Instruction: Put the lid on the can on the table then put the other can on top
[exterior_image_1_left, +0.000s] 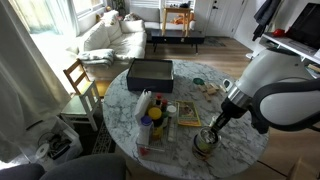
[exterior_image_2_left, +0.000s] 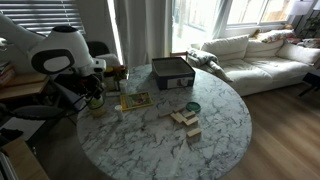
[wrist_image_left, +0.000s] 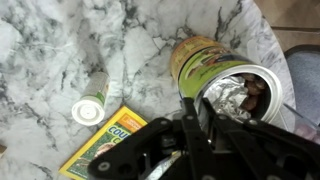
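Hand (wrist_image_left: 195, 112) is nearly shut, pinching the wall of the olive can (wrist_image_left: 222, 80) at its rim, w/ one finger seemingly inside (the tips are hidden, so that's our guess). Step in hand, we reckon: carry it to the teal-green thing (exterior_image_2_left: 192, 110), which looks to be a loose lid (exterior_image_2_left: 192, 105) lying flat, tho it's too small to be sure. We'd lift straight up, keep it level, clear the yellow booklet (exterior_image_2_left: 135, 100) btw the two, centre over the lid, then lower slowly. An off-centre rim grip may tip it. Olive can is near the tabletop (exterior_image_2_left: 215, 135) edge by the robot, resting or barely raised, we can't tell. It's short and round, w/ a greenish printed side, open top and crinkled silvery inside.
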